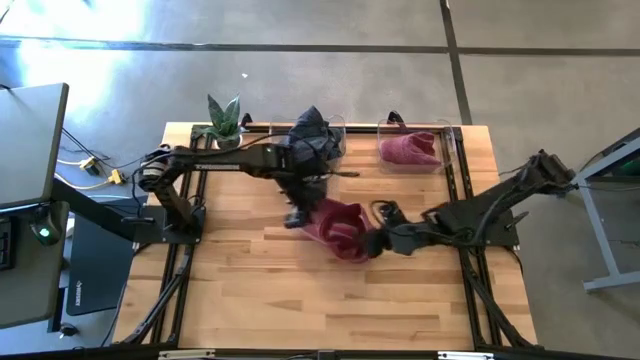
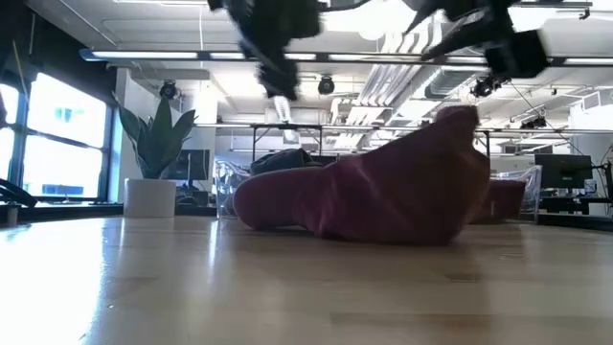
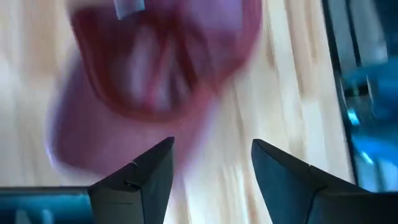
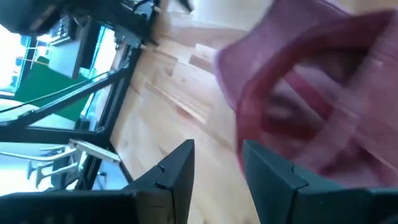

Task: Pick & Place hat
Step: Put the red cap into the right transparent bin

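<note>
Mid-worktop, the maroon hat lay crumpled between my two pincers. My left pincer hung just above its left edge, fingers spread and empty. My right pincer was at its right edge; whether it was gripping, I couldn't tell.

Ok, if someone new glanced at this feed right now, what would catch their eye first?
Probably the maroon hat crumpled mid-table, with both arms converging on it: the left gripper beside it, fingers apart and empty, and the right gripper at its other side. Next, the two clear bins along the far edge, one holding dark hats, the other a red hat.
</note>
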